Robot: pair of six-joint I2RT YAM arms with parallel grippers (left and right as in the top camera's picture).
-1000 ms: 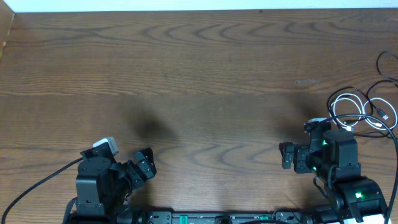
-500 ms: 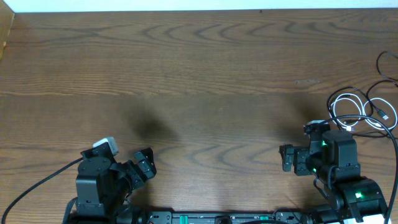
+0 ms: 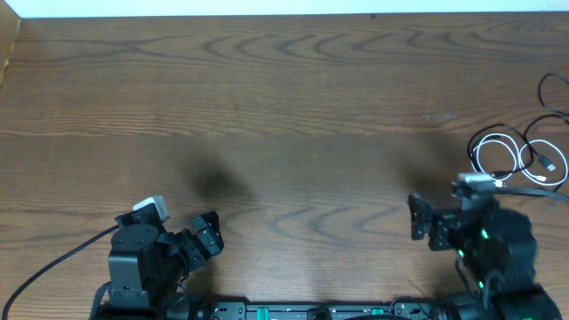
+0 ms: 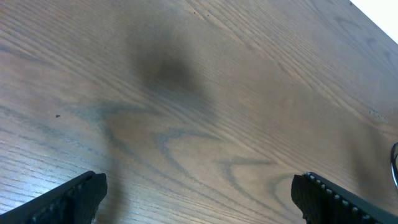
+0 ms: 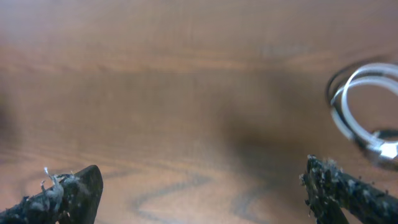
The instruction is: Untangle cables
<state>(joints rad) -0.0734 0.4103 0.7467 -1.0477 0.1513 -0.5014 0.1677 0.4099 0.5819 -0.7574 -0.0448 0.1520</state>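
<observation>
The two cables lay together on the wooden counter [image 3: 293, 107], close to its right edge. The white cable [image 3: 494, 149] sat in a loose coil. The black cable [image 3: 532, 140] looped through and beside it, and the two overlapped so that I could not tell which passed over which. A small pale plug [image 3: 552, 166] lay at the outer side of the heap.

The right arm [image 3: 489, 253] sat just on the near side of the coil. From overhead its upper part covered the coil's lower end, and whether they touched could not be told. The right fingers [image 5: 68, 196] were released and spread wide, with only bare wood between them. In the blurred right wrist view, the white cable lay up and to the right, outside the gap between the fingers.

The left arm [image 3: 133, 262] was at the near left of the counter, well apart from the cables. The left fingers [image 4: 78, 198] were likewise released, held wide over bare wood and grasping nothing.
</observation>
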